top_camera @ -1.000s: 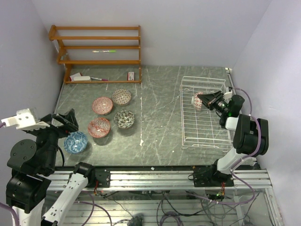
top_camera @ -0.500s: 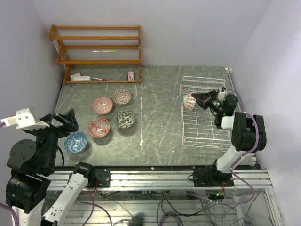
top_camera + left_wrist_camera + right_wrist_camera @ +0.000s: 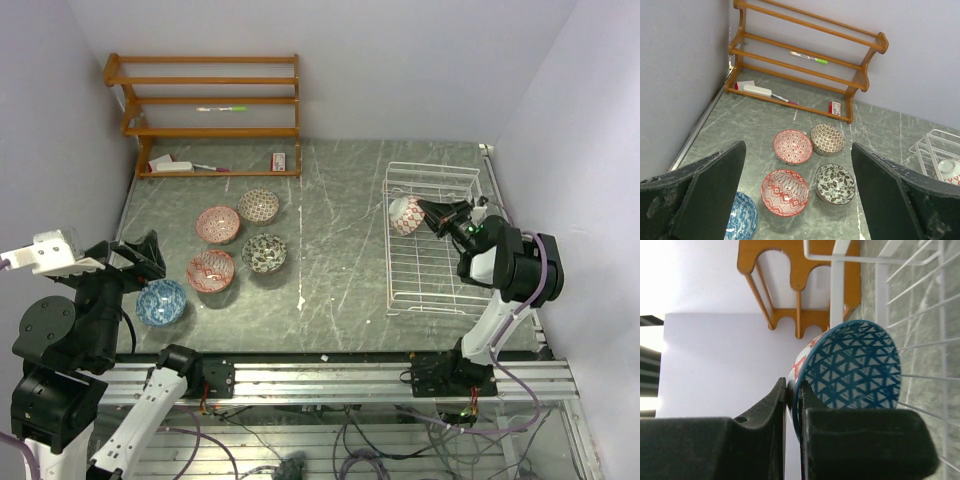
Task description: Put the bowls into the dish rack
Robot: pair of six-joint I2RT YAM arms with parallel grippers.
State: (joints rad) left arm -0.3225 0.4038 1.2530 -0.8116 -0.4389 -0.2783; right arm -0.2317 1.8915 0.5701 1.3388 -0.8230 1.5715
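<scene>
Five bowls sit on the table at the left: pink-red (image 3: pixel 217 224), brown (image 3: pixel 258 205), grey-black (image 3: pixel 264 253), red (image 3: pixel 210 269) and blue (image 3: pixel 161 301). The white wire dish rack (image 3: pixel 432 166) stands at the right. My right gripper (image 3: pixel 426 214) is shut on the rim of a sixth bowl (image 3: pixel 404 215) and holds it on edge over the rack's far left part. In the right wrist view this bowl (image 3: pixel 852 365) has a blue triangle pattern inside. My left gripper (image 3: pixel 140 258) is open and empty, raised near the blue bowl.
An orange-brown wooden shelf unit (image 3: pixel 205 100) stands at the back left, with a pen and small items on it. The rack's low wire sides (image 3: pixel 920 315) surround the held bowl. Walls close in at the left, the back and the right.
My right gripper has turned the bowl a little, at about the same spot in the rack, and the right arm has shifted with it. The left arm has not moved.
</scene>
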